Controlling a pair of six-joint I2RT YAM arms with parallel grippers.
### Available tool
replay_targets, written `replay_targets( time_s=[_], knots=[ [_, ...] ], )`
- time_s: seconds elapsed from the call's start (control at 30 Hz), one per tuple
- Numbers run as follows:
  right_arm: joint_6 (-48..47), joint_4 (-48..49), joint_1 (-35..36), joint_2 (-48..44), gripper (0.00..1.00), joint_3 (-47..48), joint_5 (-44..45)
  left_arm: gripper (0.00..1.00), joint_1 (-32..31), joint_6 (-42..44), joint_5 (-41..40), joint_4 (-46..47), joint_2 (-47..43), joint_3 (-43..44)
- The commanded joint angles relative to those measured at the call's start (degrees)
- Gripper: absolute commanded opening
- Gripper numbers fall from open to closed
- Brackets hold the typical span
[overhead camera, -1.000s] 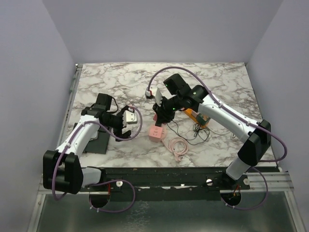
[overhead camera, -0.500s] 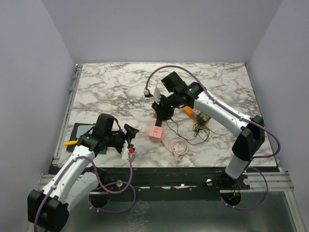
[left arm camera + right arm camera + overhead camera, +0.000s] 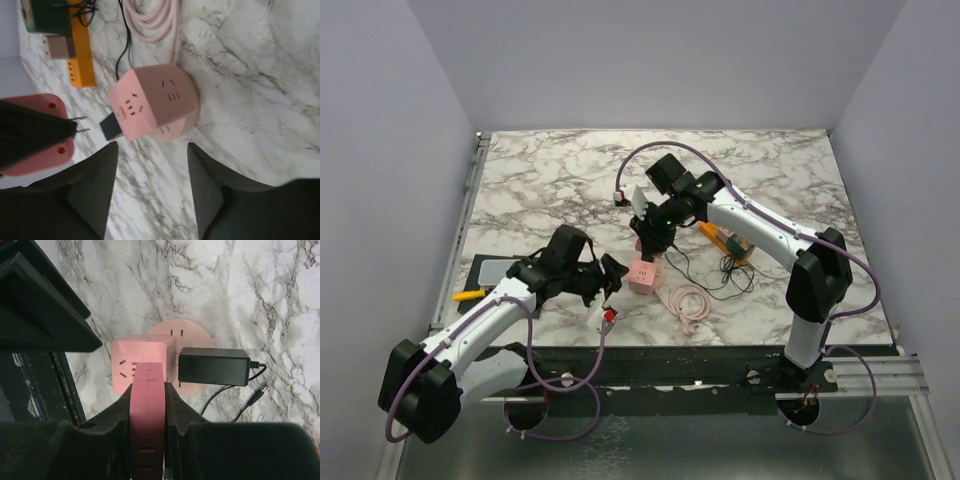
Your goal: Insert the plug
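The flat pink two-prong plug (image 3: 147,380) is pinched in the narrow-set right gripper (image 3: 148,410), hanging just above the pink plastic cube socket (image 3: 142,362) on the white marble-patterned table (image 3: 540,180). The prongs are not yet in any slot. The left gripper (image 3: 152,147) hovers beside the cube with its jaws wide and empty. This looks like the alignment step. Next, the prongs likely need squaring to a free face while the cube is braced. No writing is legible.

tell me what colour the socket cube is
The socket cube is pink, clearest in the left wrist view.
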Motion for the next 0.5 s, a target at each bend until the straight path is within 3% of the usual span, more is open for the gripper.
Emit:
replay_targets(
  time_s=[0.0,0.07,0.47],
  knots=[
    [1.1,1.0,0.2,-0.6,0.01,0.3,-2.4,0.41,-2.5,-1.6,-2.0,2.1,1.9,3.3],
    [1.1,0.6,0.5,-0.4,0.01,0.0,-2.5,0.3,-3.2,-2.2,-1.8,2.9,2.4,3.1],
    [-1.5,-6.0,3.1,2.9,0.01,2.9,2.6,0.27,-4.7,-3.0,-2.7,5.3,5.1,1.0]
  ],
)
